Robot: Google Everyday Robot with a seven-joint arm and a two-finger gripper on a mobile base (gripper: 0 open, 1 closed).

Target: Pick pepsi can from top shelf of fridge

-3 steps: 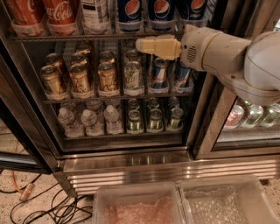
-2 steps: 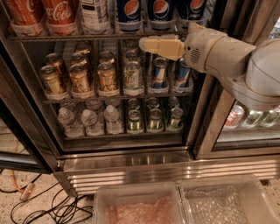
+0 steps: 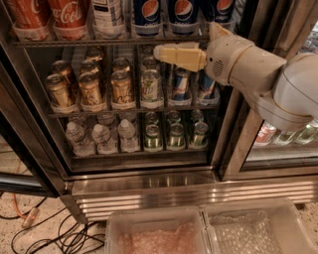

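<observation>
Three dark blue pepsi cans (image 3: 147,12) with the round globe logo stand in clear trays on the top shelf (image 3: 74,43) of the open fridge (image 3: 149,191), right of centre. My cream-coloured gripper (image 3: 160,52) reaches in from the right on a white arm. It points left just below the top shelf's wire rack, under the left and middle pepsi cans and in front of the second shelf's cans. It holds nothing. The tops of the pepsi cans are cut off by the frame's upper edge.
Red Coca-Cola cans (image 3: 69,15) and a white bottle (image 3: 107,15) stand left on the top shelf. Gold cans (image 3: 89,87) and blue-silver cans (image 3: 181,84) fill the second shelf, water bottles (image 3: 104,136) and green cans (image 3: 174,134) the third. Clear bins (image 3: 154,233) and cables (image 3: 49,233) lie below.
Almost nothing: the gripper stays at about the same spot under the top shelf, with only a slight shift of the arm.
</observation>
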